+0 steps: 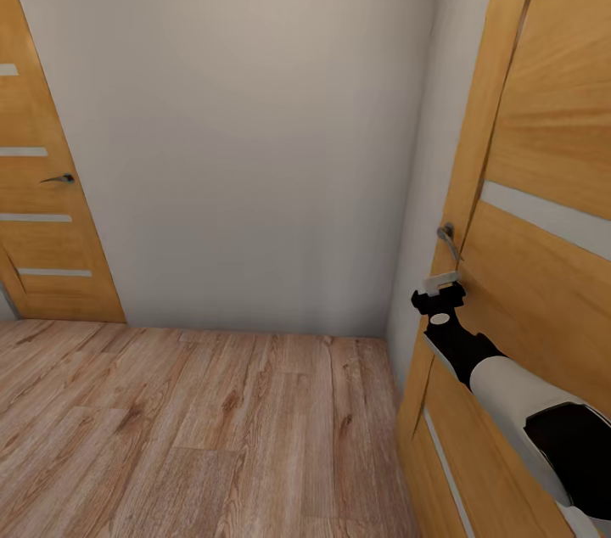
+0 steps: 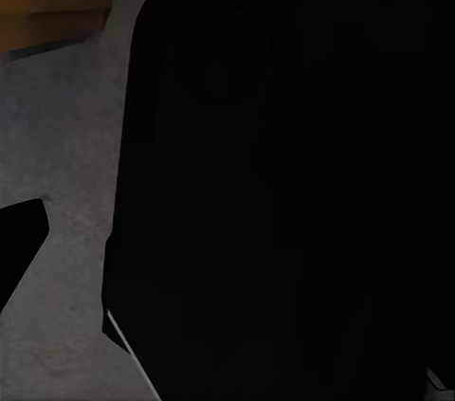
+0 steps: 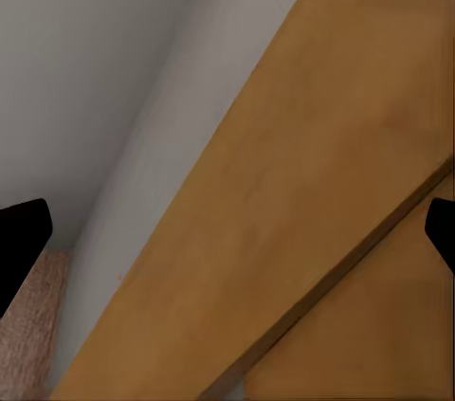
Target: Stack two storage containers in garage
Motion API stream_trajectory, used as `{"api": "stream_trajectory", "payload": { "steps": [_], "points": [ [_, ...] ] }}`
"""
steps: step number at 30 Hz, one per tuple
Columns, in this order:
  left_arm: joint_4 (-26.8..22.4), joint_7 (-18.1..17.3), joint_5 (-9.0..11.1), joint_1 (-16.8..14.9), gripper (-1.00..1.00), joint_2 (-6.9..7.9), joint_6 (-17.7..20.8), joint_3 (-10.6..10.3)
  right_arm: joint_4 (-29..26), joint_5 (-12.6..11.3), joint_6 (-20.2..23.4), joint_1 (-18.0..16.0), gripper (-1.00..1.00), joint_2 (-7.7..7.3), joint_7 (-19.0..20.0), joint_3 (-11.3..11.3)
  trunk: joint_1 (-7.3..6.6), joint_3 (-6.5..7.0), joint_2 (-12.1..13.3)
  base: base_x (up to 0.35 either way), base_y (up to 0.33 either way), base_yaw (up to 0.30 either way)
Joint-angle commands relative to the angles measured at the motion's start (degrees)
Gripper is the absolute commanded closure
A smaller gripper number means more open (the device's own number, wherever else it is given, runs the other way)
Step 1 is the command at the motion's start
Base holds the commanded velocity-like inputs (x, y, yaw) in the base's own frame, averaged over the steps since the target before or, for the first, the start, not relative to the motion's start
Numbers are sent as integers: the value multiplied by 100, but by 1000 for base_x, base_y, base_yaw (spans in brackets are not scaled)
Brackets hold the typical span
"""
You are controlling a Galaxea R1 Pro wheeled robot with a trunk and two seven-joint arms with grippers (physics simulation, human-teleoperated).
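Note:
The storage containers are out of view. I am in a narrow hallway with a light wood plank floor [image 1: 195,436] and bare grey walls. My right gripper [image 1: 438,285] reaches up against the slatted wooden door [image 1: 543,182] on the right, just below its metal handle [image 1: 447,238]. In the right wrist view the right gripper [image 3: 230,240] is open, its black fingertips [image 3: 19,249] far apart with the door panel [image 3: 313,183] close ahead and nothing between them. In the left wrist view a dark robot part [image 2: 284,192] blocks the sight, with one black fingertip [image 2: 19,254] at the edge.
A second wooden door [image 1: 42,207] with a lever handle [image 1: 59,178] stands shut at the far left. A plain grey wall [image 1: 255,139] closes the hallway ahead. The right door's frame [image 1: 475,139] meets the wall corner.

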Motion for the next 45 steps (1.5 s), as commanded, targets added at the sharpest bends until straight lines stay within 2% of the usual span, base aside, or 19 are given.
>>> {"api": "stream_trajectory", "payload": {
  "steps": [1,4,16,21,24,26,27,28,31,32,33,34,35,36,38,41,42,43,45],
  "points": [
    [-3,3,38,0,-100,-2,-9,11,11,8,12,-4,-100,-31,-59,-73,0,-6,-3,0,0,0],
    [-3,2,38,0,-100,-2,-9,11,11,8,29,-4,-100,-127,-63,-134,0,-6,-3,0,0,0],
    [-3,1,38,0,-100,-2,-9,12,11,8,22,-4,-100,-256,-63,-165,0,-6,-3,0,0,0],
    [-3,1,38,0,-100,-2,-9,11,7,8,61,-4,-100,-217,-58,-161,0,-6,-3,0,0,0],
    [-3,3,38,0,-100,-2,-8,11,-29,17,181,-4,-100,-102,-54,-145,0,-6,-3,0,0,0],
    [-3,2,38,0,-100,-2,-9,11,-36,10,264,-4,-100,236,-25,-144,0,-6,-3,0,0,0],
    [-3,2,38,0,-100,-2,-9,11,-38,6,276,-4,-100,344,-15,-145,0,-6,-3,0,0,0],
    [-3,3,38,0,-100,-2,-9,11,-31,-3,293,-4,-100,562,4,-146,0,-6,-3,0,0,0],
    [-3,3,38,0,-100,-2,-9,11,28,-16,285,-2,-100,939,62,-155,0,-6,-3,0,0,0],
    [-3,2,38,0,-100,-1,-9,11,137,-23,266,16,-100,1291,176,-156,0,-6,-3,0,0,0],
    [-3,2,38,0,-100,-1,-9,11,204,-25,262,26,-100,1379,216,-158,0,-6,-3,0,0,0],
    [-3,2,38,0,-100,-2,-9,11,417,-29,251,52,-100,1538,319,-161,0,-6,-3,0,0,0],
    [-3,3,38,0,-100,-1,-9,12,947,-25,176,66,-100,1702,524,-163,0,-6,-3,0,0,0],
    [-3,3,38,0,-100,-1,-9,15,1285,-22,90,71,-100,1763,655,-166,0,-6,-3,0,0,0],
    [-3,3,38,0,-100,-2,-9,13,1619,-29,-46,96,-100,1786,858,-170,0,-6,-3,0,0,0],
    [-3,2,38,0,-100,-2,-9,14,1869,-34,-156,787,-100,1748,1201,-169,0,-6,-3,0,0,0],
    [-3,3,38,0,-100,-2,-9,13,1900,-35,-170,1170,-100,1620,1317,-168,0,-6,-3,0,0,0],
    [-3,3,38,0,-100,-2,-9,12,1910,-35,-175,1364,-100,1543,1375,-167,0,-6,-3,0,0,0],
    [-3,3,38,0,-100,-2,-9,11,1936,-35,-186,2115,-100,1233,1589,-167,0,-6,-3,0,0,0]
  ]
}}
